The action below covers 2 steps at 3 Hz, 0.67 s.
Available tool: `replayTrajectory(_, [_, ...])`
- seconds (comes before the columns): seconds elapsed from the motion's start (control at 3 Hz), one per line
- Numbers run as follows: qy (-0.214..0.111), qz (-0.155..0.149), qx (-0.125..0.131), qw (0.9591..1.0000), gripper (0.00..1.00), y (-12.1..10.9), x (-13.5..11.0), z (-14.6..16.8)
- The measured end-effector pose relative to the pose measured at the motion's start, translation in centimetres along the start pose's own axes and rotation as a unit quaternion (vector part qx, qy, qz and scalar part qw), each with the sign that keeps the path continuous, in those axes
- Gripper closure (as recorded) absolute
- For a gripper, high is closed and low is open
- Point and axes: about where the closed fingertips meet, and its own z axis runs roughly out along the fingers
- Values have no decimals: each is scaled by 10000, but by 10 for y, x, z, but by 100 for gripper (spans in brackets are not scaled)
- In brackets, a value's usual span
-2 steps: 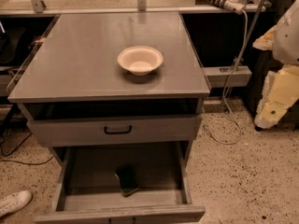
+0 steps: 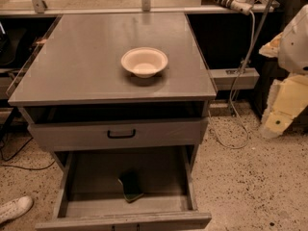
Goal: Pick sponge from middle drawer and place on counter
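The sponge (image 2: 130, 186) lies dark green face up on the flat grey bottom of the open middle drawer (image 2: 163, 177), the lowest one, near its front centre. The counter (image 2: 82, 66) is the wide grey top of the cabinet. My gripper (image 2: 278, 120) is a pale yellow piece at the right edge of the camera view. It hangs beside the cabinet above counter height, far to the right of the sponge and well apart from it, and it holds nothing that I can see.
A cream round bowl (image 2: 144, 61) stands on the counter, right of centre. The upper drawer (image 2: 120, 134) with its black bar handle sticks out slightly above the open drawer. A white cable (image 2: 240, 95) hangs to the right. A shoe (image 2: 14, 209) lies on the speckled floor at lower left.
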Motion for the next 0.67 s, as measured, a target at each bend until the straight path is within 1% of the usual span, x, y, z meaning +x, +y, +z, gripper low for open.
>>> replayTrajectory(0.33, [32,50,-128,9999,0,27,-10,11])
replayTrajectory(0.67, [-1,86,-510,9987,0,60,-16,29])
